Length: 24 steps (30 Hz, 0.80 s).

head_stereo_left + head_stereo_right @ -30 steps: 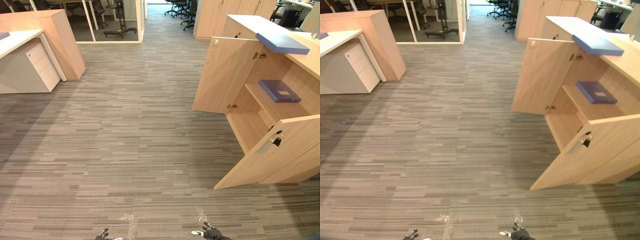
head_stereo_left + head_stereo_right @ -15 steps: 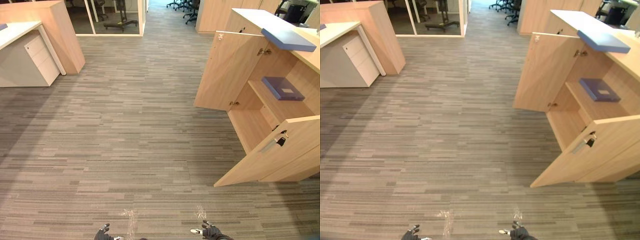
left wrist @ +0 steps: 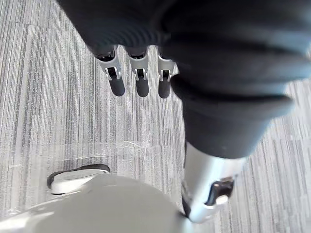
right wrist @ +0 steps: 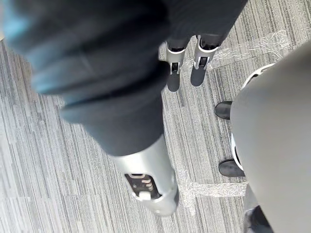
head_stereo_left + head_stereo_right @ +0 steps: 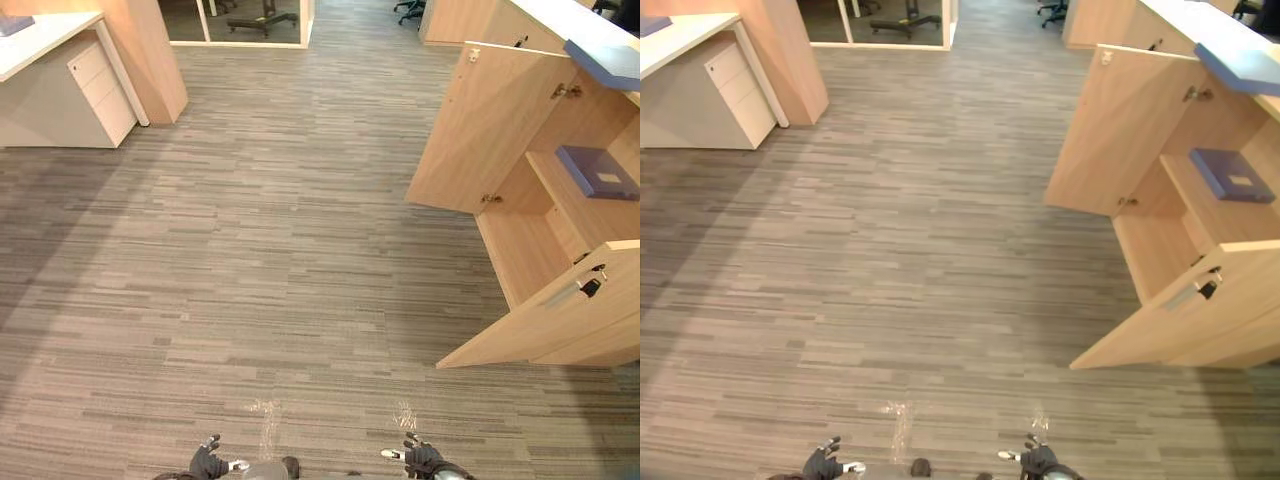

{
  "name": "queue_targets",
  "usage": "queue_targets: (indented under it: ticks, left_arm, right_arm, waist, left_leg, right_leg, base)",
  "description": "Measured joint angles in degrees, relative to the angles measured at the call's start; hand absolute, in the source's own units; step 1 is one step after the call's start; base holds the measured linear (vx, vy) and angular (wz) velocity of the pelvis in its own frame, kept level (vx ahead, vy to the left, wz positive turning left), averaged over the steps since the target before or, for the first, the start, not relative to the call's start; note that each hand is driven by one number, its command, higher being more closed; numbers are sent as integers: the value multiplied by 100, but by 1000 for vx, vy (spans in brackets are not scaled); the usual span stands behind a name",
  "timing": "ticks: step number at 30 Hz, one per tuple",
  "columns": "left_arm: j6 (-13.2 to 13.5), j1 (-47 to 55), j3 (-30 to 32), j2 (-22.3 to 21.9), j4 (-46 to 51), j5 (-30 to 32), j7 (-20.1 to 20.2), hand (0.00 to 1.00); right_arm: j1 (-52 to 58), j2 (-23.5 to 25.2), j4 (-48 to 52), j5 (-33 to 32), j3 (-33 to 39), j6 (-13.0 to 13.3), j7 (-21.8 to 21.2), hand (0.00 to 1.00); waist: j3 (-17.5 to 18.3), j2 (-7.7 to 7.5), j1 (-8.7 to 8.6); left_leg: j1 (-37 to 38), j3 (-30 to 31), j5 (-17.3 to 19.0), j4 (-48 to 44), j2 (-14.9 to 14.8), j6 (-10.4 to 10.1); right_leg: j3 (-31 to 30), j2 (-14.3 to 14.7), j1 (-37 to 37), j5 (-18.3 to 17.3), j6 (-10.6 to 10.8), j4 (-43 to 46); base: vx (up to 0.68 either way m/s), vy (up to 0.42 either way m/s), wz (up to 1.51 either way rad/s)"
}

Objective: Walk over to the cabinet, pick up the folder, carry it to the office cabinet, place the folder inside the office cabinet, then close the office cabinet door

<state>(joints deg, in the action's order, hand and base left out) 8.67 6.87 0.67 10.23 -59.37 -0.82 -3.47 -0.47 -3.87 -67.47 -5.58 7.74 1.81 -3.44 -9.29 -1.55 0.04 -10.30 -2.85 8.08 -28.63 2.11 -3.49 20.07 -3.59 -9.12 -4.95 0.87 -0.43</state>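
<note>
The blue folder (image 5: 597,172) lies flat on a shelf inside the office cabinet (image 5: 520,250), both of whose doors stand open. The left hand (image 5: 208,463) and right hand (image 5: 422,459) hang low over the carpet (image 5: 260,250), fingers straight and loosely spread, holding nothing. The folder is well apart from both hands, ahead and to the right.

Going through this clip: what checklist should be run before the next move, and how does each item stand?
1. Folder lies on the shelf inside the cabinet: ok.
2. Near door closed: not ok, it stands wide open.
3. Far door closed: not ok, also open.
4. Left hand empty, fingers relaxed: ok.
5. Right hand empty, fingers relaxed: ok.
</note>
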Motion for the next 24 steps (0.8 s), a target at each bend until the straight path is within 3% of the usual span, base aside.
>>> queue_targets:
  ticks: [1, 3, 5, 6, 7, 9, 10, 13, 14, 16, 18, 19, 20, 21, 22, 24]
  left_arm:
    - [-1, 36, 119, -76, 42, -44, -2, 0]
    - [-4, 85, 230, -111, 41, -109, -5, 0]
    - [-11, 142, 394, -180, 37, -127, -12, 0]
    - [-13, 153, 413, -212, 37, -133, -24, 0]
    - [-24, 158, 410, -234, 32, -131, -57, 0]
    - [-27, 147, 424, -209, 33, -131, -60, 0]
    - [-35, 135, 409, -161, 33, -112, -63, 0]
    - [-34, 133, 256, -181, 43, -74, -62, 0]
    - [-32, 145, 200, -214, 49, -32, -61, 0]
    - [22, 43, 30, -237, 151, -14, -62, 0]
    - [43, 4, -82, -267, 177, -22, -58, 0]
    - [54, -23, -95, -286, 187, -24, -53, 0]
    - [54, -60, -96, -292, 177, -24, -52, 0]
    - [48, -124, -96, -308, 130, -22, -49, 0]
    - [49, -162, -89, -327, 132, -24, -49, 0]
    - [33, -225, -29, -358, 101, -24, -40, 0]
  right_arm:
    - [-27, -59, 9, 0, 3, -17, 1, 0]
    - [-10, -130, 8, 4, 12, -55, 3, 0]
    - [2, -163, 6, 7, 25, -63, 11, 0]
    - [2, -163, 7, 10, 24, -63, 12, 0]
    - [3, -143, 7, 16, 33, -63, 13, 0]
    - [-19, -27, -8, 31, 218, -66, 13, 0]
    - [-43, 114, -30, 182, 352, -71, -1, 0]
    - [-117, 60, -4, 365, 398, -74, -25, 0]
    - [-111, 10, 42, 416, 411, -77, -33, 0]
    - [-184, -55, 252, 452, 438, -63, -26, 0]
    - [-221, -21, 249, 452, 434, -78, -16, 0]
    - [-250, -2, 254, 460, 389, -69, -17, 0]
    - [-273, 0, 254, 461, 366, -68, -20, 0]
    - [-350, -1, 254, 515, 334, -66, -26, 0]
    - [-395, -3, 254, 581, 331, -64, -29, 0]
    - [-448, -2, 250, 588, 331, -64, -28, 0]
  waist:
    - [-12, 47, -1]
    - [-9, 75, -16]
    - [1, 100, 21]
    - [13, 116, 24]
    - [87, 183, 17]
    - [130, 72, 46]
    - [189, -6, 45]
    - [264, 91, 86]
    - [329, 166, 72]
    - [451, 238, -68]
    - [423, 266, -67]
    - [372, 266, -53]
    - [312, 277, -53]
    - [190, 277, -64]
    - [134, 251, -58]
    - [92, 173, -77]
  left_leg:
    - [-275, -170, 244, -160, -150, 133]
    - [-464, -176, 246, 294, -365, 166]
    - [-473, 40, -196, 1659, -566, -7]
    - [-465, 45, -408, 1887, -623, -108]
    - [-448, -123, -909, 1948, -607, -245]
    - [-456, -306, -1015, 1829, -383, -57]
    - [-400, -473, -853, 1699, -118, 200]
    - [93, -839, -678, 1826, 125, 509]
    - [300, -892, -613, 1920, 213, 595]
    - [874, -944, -518, 2190, 405, 745]
    - [1228, -857, -517, 2293, 390, 744]
    - [1471, -743, -516, 2304, 342, 743]
    - [1599, -648, -515, 2304, 318, 742]
    - [1806, -548, -493, 2308, 271, 772]
    - [1900, -506, -411, 2337, 256, 835]
    - [1960, -415, -113, 2500, 271, 867]
  right_leg:
    - [-12, -34, 14, -41, 40, 86]
    - [-119, -115, 7, -96, 126, 98]
    - [-338, -317, -14, -205, 303, 100]
    - [-387, -377, -13, -232, 375, 101]
    - [-501, -564, -13, -313, 573, 98]
    - [-495, -889, -3, -350, 656, 109]
    - [-517, -1220, 32, -77, 810, 292]
    - [-787, -1675, 439, -11, 812, 1351]
    - [-714, -1857, 649, 47, 678, 2016]
    - [75, -2503, 1437, 141, -397, 4337]
    - [338, -2332, 1573, -175, -234, 4771]
    - [363, -1951, 1629, -502, -81, 4675]
    - [363, -1713, 1632, -620, -23, 4521]
    - [401, -1249, 1698, -714, 8, 4057]
    - [550, -916, 1901, -697, 13, 3529]
    - [806, -588, 2211, -494, -56, 2629]
  base:
    - [11, 99, -11]
    - [48, 124, -20]
    - [125, 212, -36]
    - [223, 323, -44]
    - [229, 305, -40]
    - [422, 444, -53]
    - [401, 342, -57]
    - [347, 298, -69]
    - [299, 274, -33]
    - [471, 402, -7]
    - [356, 207, 2]
    - [233, 88, -3]
    - [247, -4, 4]
    - [197, -49, 13]
    - [225, -62, 16]
    - [120, -72, 31]
